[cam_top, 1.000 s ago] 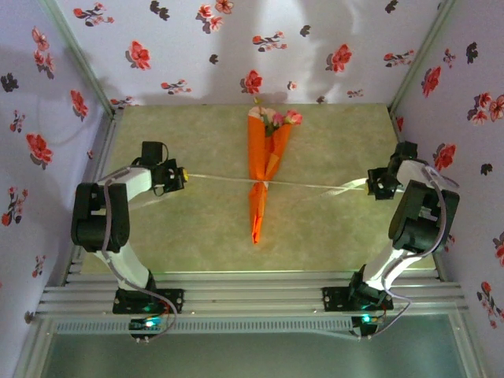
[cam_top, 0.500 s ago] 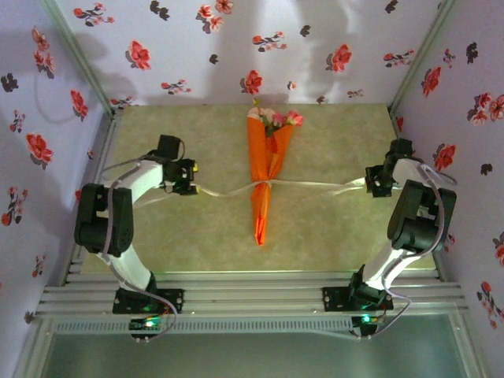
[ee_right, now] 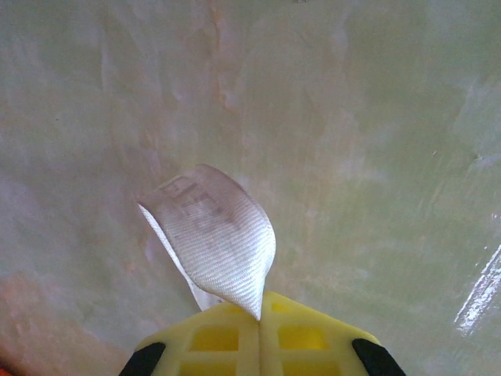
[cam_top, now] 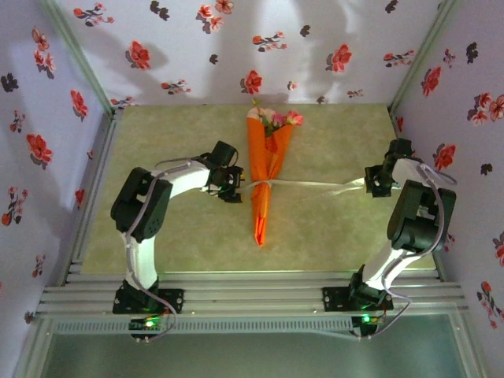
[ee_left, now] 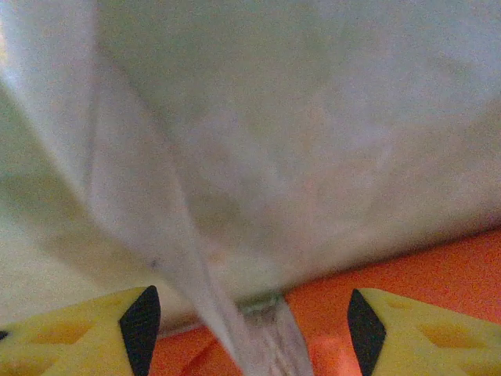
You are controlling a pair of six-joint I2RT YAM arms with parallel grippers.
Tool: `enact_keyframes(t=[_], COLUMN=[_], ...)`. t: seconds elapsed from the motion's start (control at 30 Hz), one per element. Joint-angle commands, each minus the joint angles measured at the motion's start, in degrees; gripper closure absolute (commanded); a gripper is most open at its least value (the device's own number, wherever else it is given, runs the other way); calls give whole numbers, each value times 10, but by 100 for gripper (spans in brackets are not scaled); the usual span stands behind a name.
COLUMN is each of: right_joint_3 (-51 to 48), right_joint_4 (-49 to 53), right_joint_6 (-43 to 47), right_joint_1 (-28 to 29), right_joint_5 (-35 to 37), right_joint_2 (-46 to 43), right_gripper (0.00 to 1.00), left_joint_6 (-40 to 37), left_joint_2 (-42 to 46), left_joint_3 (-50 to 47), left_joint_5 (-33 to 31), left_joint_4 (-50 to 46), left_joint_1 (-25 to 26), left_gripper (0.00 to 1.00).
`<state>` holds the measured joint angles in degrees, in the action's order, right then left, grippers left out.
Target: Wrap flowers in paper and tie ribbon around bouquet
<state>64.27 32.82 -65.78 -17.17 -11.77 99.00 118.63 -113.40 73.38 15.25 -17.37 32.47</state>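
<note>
1. Flower-print walls, green desk (cam_top: 173,236): wrapped bouquet (cam_top: 266,169) lies mid-desk.
2. Ribbon (cam_top: 315,186) crosses it; right fingers (ee_right: 235,317) pinch one end, left fingers (ee_left: 70,333) gape beside it.
3. Wrapping done; tying looks unfinished.

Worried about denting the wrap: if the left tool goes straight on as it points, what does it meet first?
Likely the ribbon running between the open fingers of the left tool, then the orange paper just behind; depth is unclear.
</note>
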Motion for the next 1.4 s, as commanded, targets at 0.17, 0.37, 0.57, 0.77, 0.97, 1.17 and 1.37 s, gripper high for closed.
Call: enact_keyframes(t=[0.17,0.37,0.57,0.77,0.97,1.17,1.37], right_joint_3=[2,-13,-72,-47,-27,-33,-36], right_joint_4=[29,63,-98,-210,-259,-291,-256], right_joint_6=[-1,-81,-290,-416,-450,-467,-404], right_joint_1=[32,156,315,386,401,403,384], right_joint_5=[4,40,-6,-22,-23,-19,19], right_joint_2=[-1,-83,-84,-2,47,76,43], right_gripper=[92,39,33,33,44,82,100], left_joint_6=[51,28,23,19,13,-3,-43], left_joint_2=[-18,-3,5,3,2,3,29], left_joint_3=[30,24,6,6,6,18,14], left_joint_5=[-14,-11,-6,0,1,1,-12], left_joint_4=[5,23,44,55,66,73,77], left_joint_1=[1,2,3,3,2,2,-16], left_gripper=[100,100,100,100,100,100,100])
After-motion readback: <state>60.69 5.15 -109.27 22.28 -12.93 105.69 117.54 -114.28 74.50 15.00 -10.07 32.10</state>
